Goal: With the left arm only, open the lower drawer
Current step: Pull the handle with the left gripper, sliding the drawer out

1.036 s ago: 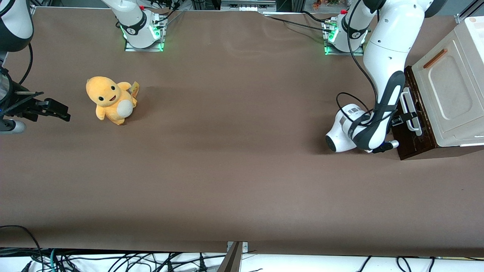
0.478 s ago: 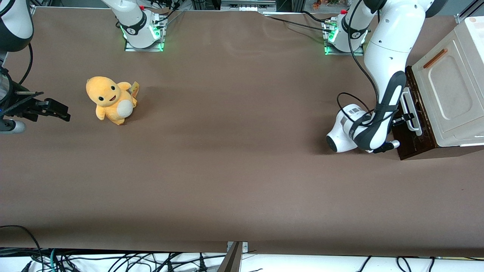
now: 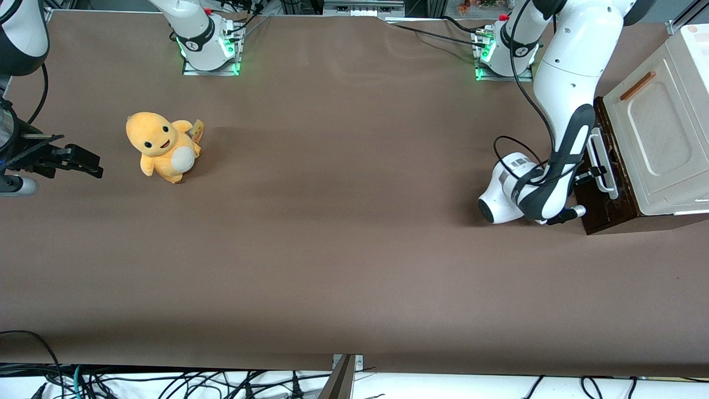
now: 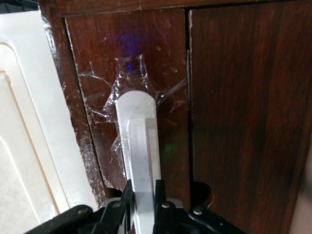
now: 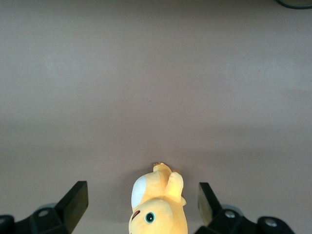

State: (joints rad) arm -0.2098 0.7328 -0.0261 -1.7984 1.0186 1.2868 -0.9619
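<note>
Brown worktop [image 3: 332,249]; drawer [image 3: 601,213] at working arm's end, not yet out. My gripper [image 4: 144,207] has its jaws clamped on the handle [image 4: 139,146]. I'd pull straight, no twisting.

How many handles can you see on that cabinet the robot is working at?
2. A white loop handle sits on the dark lower drawer, with the left arm's tool shut on it. An orange-brown bar handle sits on the cream panel above. Others may be hidden.
</note>
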